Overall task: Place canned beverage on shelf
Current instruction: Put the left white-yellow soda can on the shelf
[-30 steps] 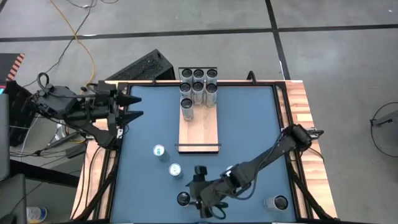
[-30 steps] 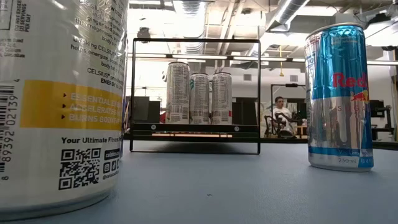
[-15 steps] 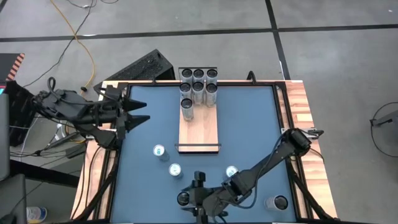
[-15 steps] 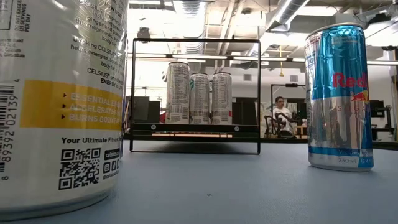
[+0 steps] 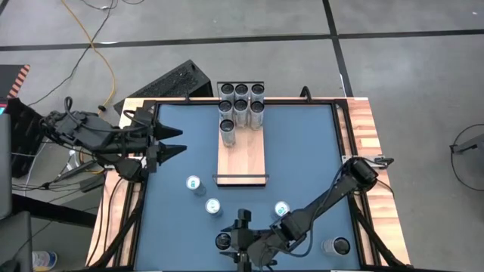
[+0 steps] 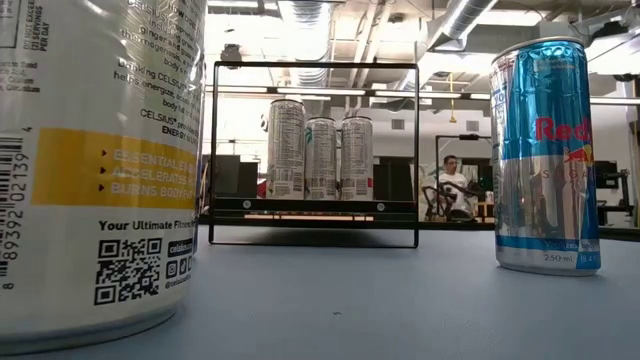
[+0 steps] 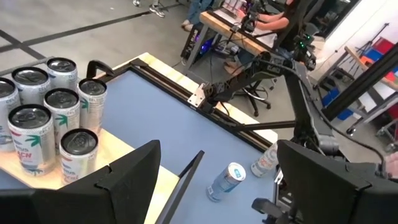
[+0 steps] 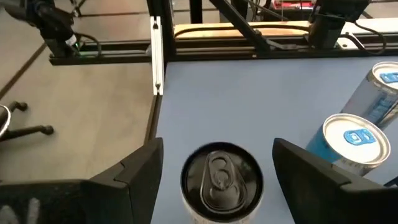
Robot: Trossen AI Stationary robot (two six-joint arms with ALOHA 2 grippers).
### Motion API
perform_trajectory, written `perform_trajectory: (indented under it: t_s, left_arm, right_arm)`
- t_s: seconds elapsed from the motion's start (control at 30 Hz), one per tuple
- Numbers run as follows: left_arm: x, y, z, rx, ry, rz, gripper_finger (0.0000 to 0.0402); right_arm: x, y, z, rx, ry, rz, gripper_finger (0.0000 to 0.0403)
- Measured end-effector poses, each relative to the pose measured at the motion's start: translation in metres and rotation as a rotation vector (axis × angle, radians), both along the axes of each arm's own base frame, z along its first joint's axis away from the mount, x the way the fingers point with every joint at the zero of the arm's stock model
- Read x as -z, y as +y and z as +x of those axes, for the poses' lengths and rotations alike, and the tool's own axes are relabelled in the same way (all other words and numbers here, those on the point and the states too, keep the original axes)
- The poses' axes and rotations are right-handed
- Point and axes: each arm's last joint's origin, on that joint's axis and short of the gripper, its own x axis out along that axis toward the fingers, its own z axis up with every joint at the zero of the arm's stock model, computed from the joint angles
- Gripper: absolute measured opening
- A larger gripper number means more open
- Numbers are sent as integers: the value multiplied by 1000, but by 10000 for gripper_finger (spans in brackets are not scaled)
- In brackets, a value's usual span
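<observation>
We see the right pincer (image 5: 233, 243) spread open around a black-topped can (image 8: 221, 180) at the counter's (image 5: 302, 151) near edge; the left pincer (image 5: 175, 140), open, hovers beside the shelf (image 5: 243, 155), its near half bare.

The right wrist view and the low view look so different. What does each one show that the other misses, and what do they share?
Only the right wrist view shows the right gripper, fingers open on either side of a black-topped can standing on the table, near its edge.

Only the low view shows the shelf with its black rails, cans lined up on it, and a seated person in the room behind.

Both show the blue table and a blue and silver can standing on it, though I cannot tell whether it is the same one.
</observation>
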Motion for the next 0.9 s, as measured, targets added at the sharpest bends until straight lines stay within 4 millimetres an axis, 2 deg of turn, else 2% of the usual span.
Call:
perform_trajectory:
  t_s: [0.13,0.3,0.53,0.9]
  left_arm:
    - [0,0,0,-1,-1,-5,309]
    - [0,0,0,-1,-2,-5,309]
    - [0,0,0,-6,-1,-1,309]
    - [0,0,0,-1,6,26,309]
  right_arm:
    - [4,-1,4,8,-3,7,284]
    - [28,3,12,33,17,-15,284]
    - [45,3,16,76,52,-9,284]
    - [46,0,15,137,53,-21,270]
